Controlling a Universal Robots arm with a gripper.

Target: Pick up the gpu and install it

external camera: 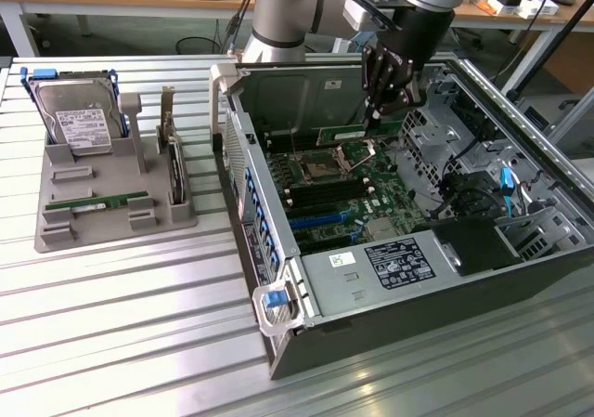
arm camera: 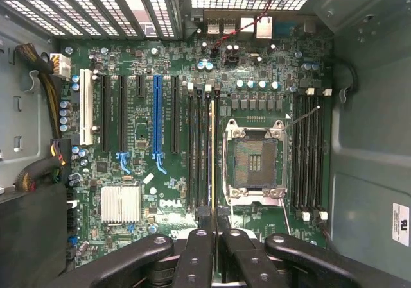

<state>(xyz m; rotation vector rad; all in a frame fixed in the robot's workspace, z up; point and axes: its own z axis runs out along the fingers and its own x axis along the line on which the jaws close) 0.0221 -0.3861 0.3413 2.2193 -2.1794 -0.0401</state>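
The gripper [external camera: 378,110] is pinched on the RAM stick [external camera: 342,135] and holds it edge-down over the slots [arm camera: 198,147] just beside the CPU socket [arm camera: 255,161]. Probable fault: if the RAM stick stands tilted or off a slot's line, downward pressure could jam it, flex the board [arm camera: 160,201], or shift the RAM stick in the grip.

Ribbed metal table [external camera: 139,343] carries grey holder [external camera: 111,177] and open computer case [external camera: 445,317].

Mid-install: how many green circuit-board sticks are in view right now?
2. One green stick is gripped in the end effector over the motherboard; the other stick lies flat in the gray tray on the exterior view's left.
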